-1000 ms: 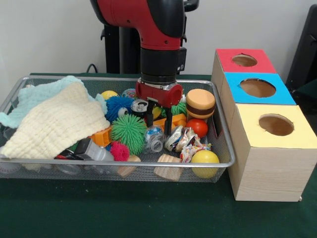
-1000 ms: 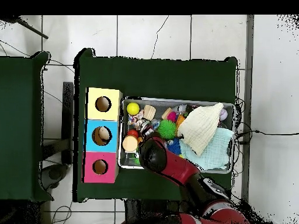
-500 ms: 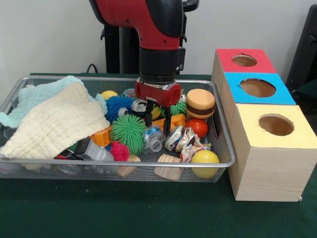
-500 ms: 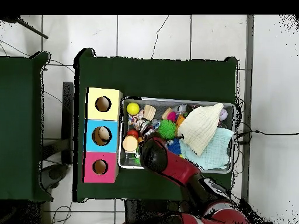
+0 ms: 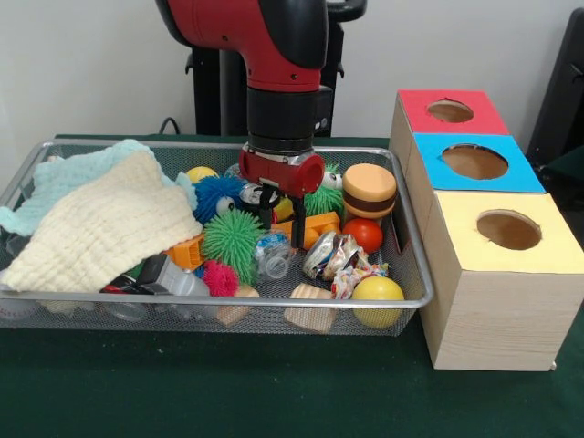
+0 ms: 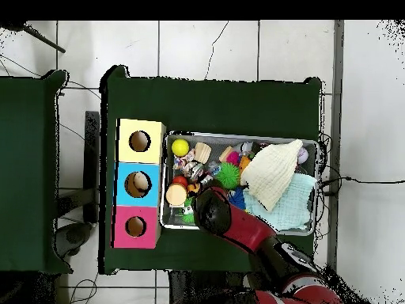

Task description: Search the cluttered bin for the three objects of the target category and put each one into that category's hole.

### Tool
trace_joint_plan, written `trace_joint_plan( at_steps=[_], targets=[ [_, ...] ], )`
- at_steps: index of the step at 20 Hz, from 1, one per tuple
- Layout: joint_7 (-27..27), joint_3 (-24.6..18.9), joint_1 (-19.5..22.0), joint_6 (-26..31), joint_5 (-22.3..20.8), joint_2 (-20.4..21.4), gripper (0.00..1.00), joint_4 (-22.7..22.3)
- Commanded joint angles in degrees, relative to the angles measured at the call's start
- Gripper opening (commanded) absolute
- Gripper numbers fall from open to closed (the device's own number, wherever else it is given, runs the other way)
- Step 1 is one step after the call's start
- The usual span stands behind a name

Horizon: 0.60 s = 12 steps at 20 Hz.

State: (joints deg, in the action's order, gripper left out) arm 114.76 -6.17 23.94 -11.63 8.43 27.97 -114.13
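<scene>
Front view: the bin [image 5: 415, 274], a shallow wire-mesh basket with a thick metal rim, is seen on the green table [image 5: 274, 392], just beside a row of three wooden boxes [image 5: 493, 274] topped red, blue and yellow, each with a round hole. The end effector [image 5: 282, 230] hangs low inside the bin with its two dark fingers spread apart and nothing gripped between them; a crushed clear plastic bottle [image 5: 272, 255] lies at the tips, between a green spiky ball [image 5: 235, 242] and a crumpled foil wrapper [image 5: 333, 255].

The target category cannot be told from these views, so the handling is judged item by item. The crushed bottle is judged light, thin-walled and slippery; it would probably buckle and squirt sideways under a hard pinch, so it is best taken across its narrowest crumpled part. The spiky balls are judged soft and springy, easily gripped through the middle. A yellow ball [image 5: 377, 294] and a red ball [image 5: 366, 234] look smooth and are likely to roll away unless straddled at the widest point. The wooden block [image 5: 310, 306] is judged stiff and safe on its flat faces.

A cream cloth [image 5: 100, 224] covers the bin's other end, and whatever lies under it is hidden. In the overhead view the arm covers the end effector.
</scene>
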Motion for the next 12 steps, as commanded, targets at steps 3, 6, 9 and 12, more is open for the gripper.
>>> trace_joint_plan(
  at_steps=[3,6,9,12],
  targets=[
    [7.1,-2.8,1.4,-0.4,-1.9,-2.0,1.00,5.5],
    [7.3,-2.7,1.3,-0.6,-2.0,-1.9,1.00,5.4],
    [7.6,-2.9,1.4,-1.1,-2.1,-1.9,1.00,5.4],
    [7.6,-2.7,1.3,-1.1,-2.2,-1.8,1.00,5.5]
  ],
)
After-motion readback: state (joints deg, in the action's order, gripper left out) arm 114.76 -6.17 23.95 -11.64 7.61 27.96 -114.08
